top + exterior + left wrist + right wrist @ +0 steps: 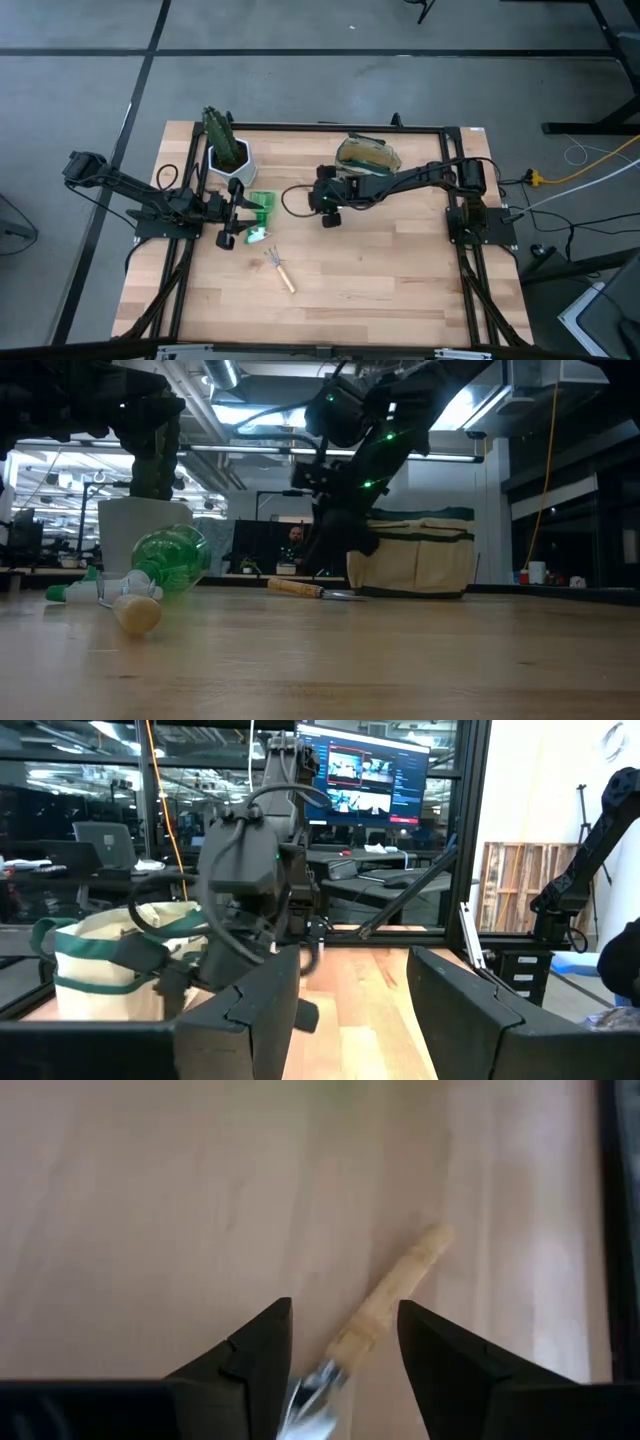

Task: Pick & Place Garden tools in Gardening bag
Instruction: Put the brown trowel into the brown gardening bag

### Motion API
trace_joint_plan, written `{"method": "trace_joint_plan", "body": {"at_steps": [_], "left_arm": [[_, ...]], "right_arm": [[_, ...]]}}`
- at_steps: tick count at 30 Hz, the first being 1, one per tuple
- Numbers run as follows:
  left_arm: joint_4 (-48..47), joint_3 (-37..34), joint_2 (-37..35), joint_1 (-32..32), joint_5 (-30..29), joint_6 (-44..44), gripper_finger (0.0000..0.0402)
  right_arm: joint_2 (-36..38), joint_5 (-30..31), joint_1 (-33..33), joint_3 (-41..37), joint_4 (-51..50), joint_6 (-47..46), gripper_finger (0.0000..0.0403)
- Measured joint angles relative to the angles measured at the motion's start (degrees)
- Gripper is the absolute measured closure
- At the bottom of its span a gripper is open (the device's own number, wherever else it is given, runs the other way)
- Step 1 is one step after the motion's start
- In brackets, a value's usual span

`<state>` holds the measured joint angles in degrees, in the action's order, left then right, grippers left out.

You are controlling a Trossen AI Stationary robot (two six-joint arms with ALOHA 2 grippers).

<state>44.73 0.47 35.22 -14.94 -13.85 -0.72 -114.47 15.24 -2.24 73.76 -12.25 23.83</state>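
Note:
The trowel (395, 1295), with a wooden handle and a silver neck, lies flat on the table in front of the beige, green-trimmed gardening bag (367, 153). My right gripper (345, 1315) hovers open over it, slanting down, with one finger on either side of the handle's blade end. I see no touch. The pronged rake (278, 268) lies near the table's middle. A green-and-white item (258, 212) lies by my left gripper (238, 213), which waits open at the table's left and holds nothing.
A white pot with a green cactus (225, 150) stands at the far left, behind my left gripper. The bag (420, 555) stands upright at the far side, just behind the right arm. Bare wooden tabletop (380, 290) stretches across the near half.

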Motion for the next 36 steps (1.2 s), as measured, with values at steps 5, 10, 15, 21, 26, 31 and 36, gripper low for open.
{"method": "trace_joint_plan", "body": {"at_steps": [5,10,15,21,26,31,36], "left_arm": [[0.0,0.0,0.0,0.0,0.0,0.0,0.0219],[0.0,0.0,0.0,0.0,0.0,0.0,0.0219],[0.0,0.0,0.0,0.0,0.0,0.0,0.0219],[0.0,0.0,0.0,0.0,0.0,0.0,0.0219],[0.0,0.0,0.0,0.0,0.0,0.0,0.0219],[0.0,0.0,0.0,0.0,0.0,0.0,0.0219],[0.0,0.0,0.0,0.0,0.0,0.0,0.0219]], "right_arm": [[0.8,-7.1,-0.2,0.0,-0.4,8.1,0.0220],[0.1,-9.4,-2.5,0.0,-0.2,8.8,0.0220],[-0.5,-9.8,-4.5,0.0,1.0,7.9,0.0220],[-1.7,-16.3,-6.2,0.0,1.4,1.4,0.0220],[-2.7,-16.8,-7.4,0.0,2.0,-2.5,0.0220],[-4.1,-16.7,-8.6,0.0,2.3,-4.9,0.0220],[-4.8,-17.0,-8.8,0.0,2.4,-5.3,0.0220]]}}
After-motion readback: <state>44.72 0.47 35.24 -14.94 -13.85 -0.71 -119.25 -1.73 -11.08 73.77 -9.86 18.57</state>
